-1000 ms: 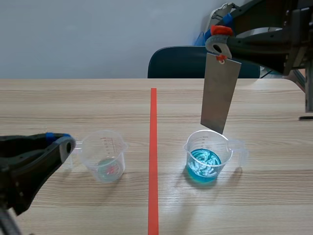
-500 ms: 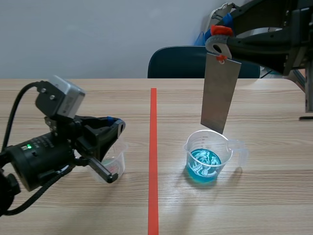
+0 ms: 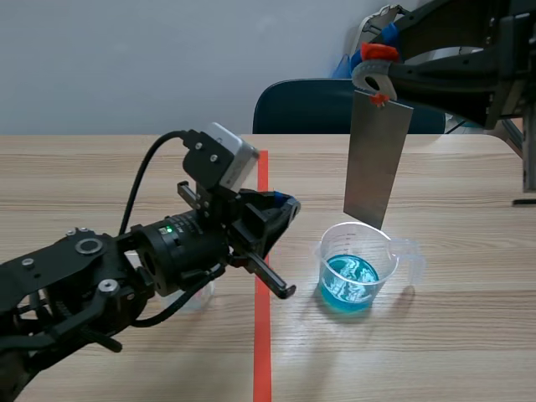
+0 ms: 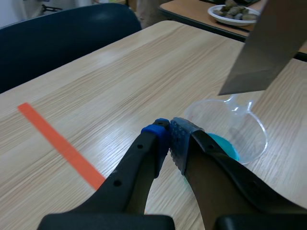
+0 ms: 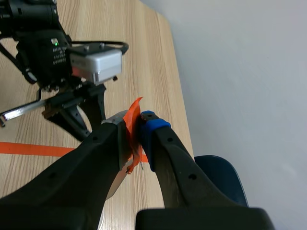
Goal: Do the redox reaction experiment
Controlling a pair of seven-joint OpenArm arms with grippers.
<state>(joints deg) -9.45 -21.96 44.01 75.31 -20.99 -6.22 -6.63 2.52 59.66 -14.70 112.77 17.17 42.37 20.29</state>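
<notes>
Clearance is what I watch: the metal plate hangs from my right gripper, clenched on its top end, with the long axis running 12 to 6. Its lower edge points down just over the rim of the beaker of blue liquid. My left gripper, closed on nothing, sits at the beaker's 9 o'clock, so I judge the dip belongs to the right arm, going straight toward 6.
</notes>
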